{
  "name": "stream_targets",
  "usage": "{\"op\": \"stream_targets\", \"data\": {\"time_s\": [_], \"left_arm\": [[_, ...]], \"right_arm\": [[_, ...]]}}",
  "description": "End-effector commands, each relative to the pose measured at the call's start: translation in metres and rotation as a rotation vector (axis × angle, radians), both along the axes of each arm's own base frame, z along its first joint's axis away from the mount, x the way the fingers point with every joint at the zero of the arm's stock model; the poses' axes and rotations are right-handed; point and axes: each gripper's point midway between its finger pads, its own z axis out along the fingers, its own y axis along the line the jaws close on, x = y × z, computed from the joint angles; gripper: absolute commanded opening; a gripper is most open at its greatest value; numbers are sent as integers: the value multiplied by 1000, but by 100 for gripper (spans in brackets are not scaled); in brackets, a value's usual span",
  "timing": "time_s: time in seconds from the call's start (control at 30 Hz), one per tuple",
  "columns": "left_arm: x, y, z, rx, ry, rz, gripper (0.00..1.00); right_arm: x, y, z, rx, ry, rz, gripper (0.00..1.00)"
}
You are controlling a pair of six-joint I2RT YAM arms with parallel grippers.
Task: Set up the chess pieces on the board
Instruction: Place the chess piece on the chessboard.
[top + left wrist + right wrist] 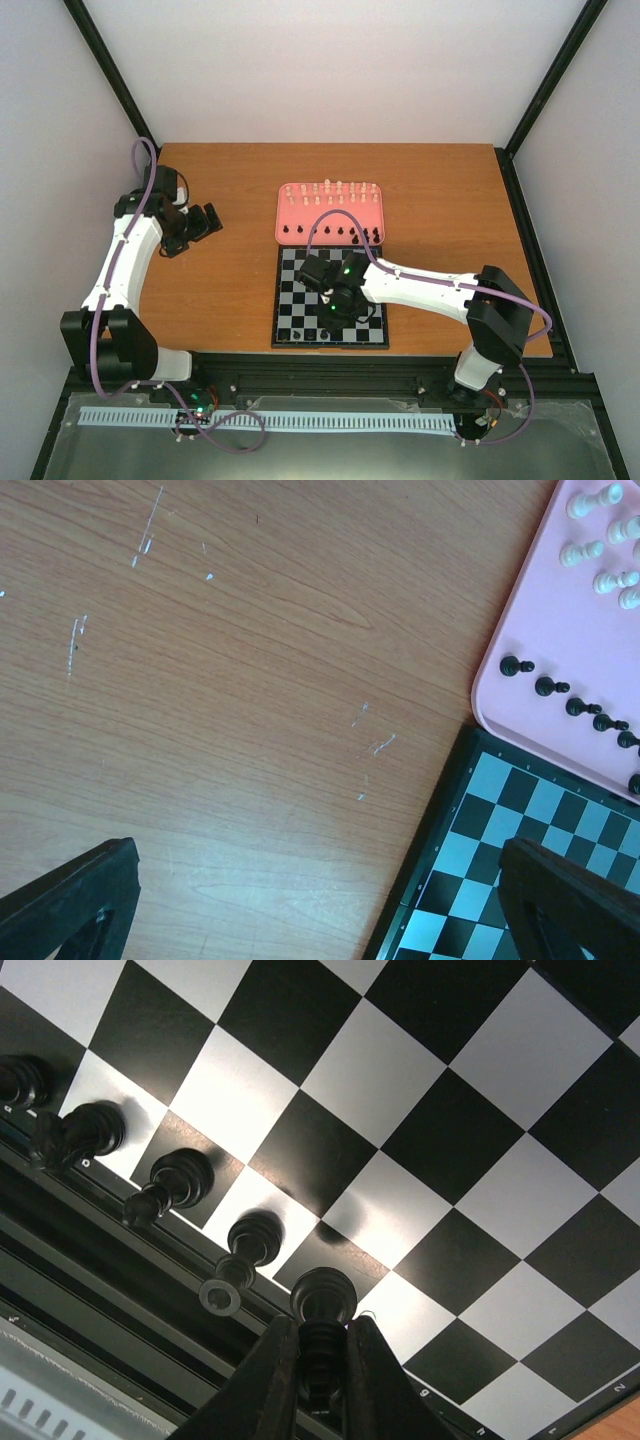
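board [450, 1140] frame | marks "g", "h", "2" | other marks too small to read

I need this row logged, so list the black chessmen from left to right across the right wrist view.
first black piece, cut by the left edge → second black piece → third black piece → fourth black piece → fifth black piece, between the right gripper fingers; all along the board edge.

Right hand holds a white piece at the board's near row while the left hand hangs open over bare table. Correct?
No: the piece in the right hand is black, not white; the right wrist view shows it. The rest stands: it is at the board's near row, and the left hand hangs open over the table.
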Motion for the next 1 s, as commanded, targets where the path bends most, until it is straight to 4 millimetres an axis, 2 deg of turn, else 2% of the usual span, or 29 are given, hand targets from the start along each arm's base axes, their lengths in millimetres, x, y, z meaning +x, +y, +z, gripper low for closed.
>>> {"op": "stream_targets", "data": {"time_s": [0.0, 0.27, 0.97], "left_arm": [[0, 2, 7, 13, -31, -11, 100], [3, 2, 3, 16, -21, -14, 100], [9, 1, 1, 4, -11, -15, 100]], "right_arm": [[-2, -1, -9, -16, 0, -18, 6], [-5, -3, -23, -32, 21, -27, 6], [-14, -5, -29, -33, 48, -31, 7]]}}
